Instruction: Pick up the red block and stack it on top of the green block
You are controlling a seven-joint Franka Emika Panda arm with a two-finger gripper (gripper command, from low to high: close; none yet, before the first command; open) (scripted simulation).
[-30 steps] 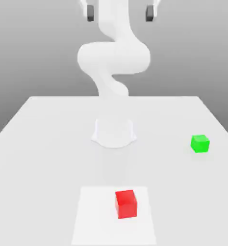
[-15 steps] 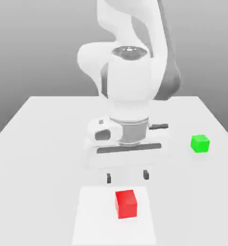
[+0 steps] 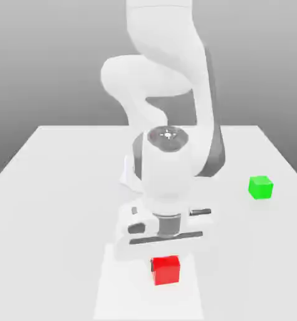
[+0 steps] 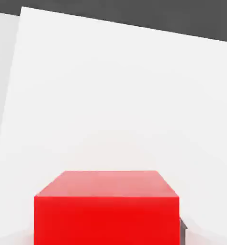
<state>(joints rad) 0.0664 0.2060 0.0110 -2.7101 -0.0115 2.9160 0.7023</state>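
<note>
A: Whereabouts of the red block (image 3: 166, 269)?

B: Near the front edge of the worktop (image 3: 63, 188), on a pale square patch (image 3: 123, 288), directly beneath the gripper (image 3: 165, 249). No offset to either side, as far as can be told from the exterior view.

A: And the gripper itself?

B: Pointing straight down, narrowed right in, clamped on the red block by the look of things. In the hand view, one dark fingertip (image 4: 183, 229) pressed against the block's side face. Not yet off the worktop, judging by the block's base flat on the patch.

A: So which way to go from here?

B: Towards the green block (image 3: 260, 187), off to the exterior view's right and farther back. Well apart from the red one, with nothing in between on the worktop.

A: Any long axis to worry about?

B: None: both cubes, so no turning of the wrist called for, probably. Only one arm here, so no choice of hand either.

A: Next move, then?

B: Up first, most likely, then across on a diagonal, back and to the right, then down square onto the green top face. Worth watching for an off-centre landing.
</note>
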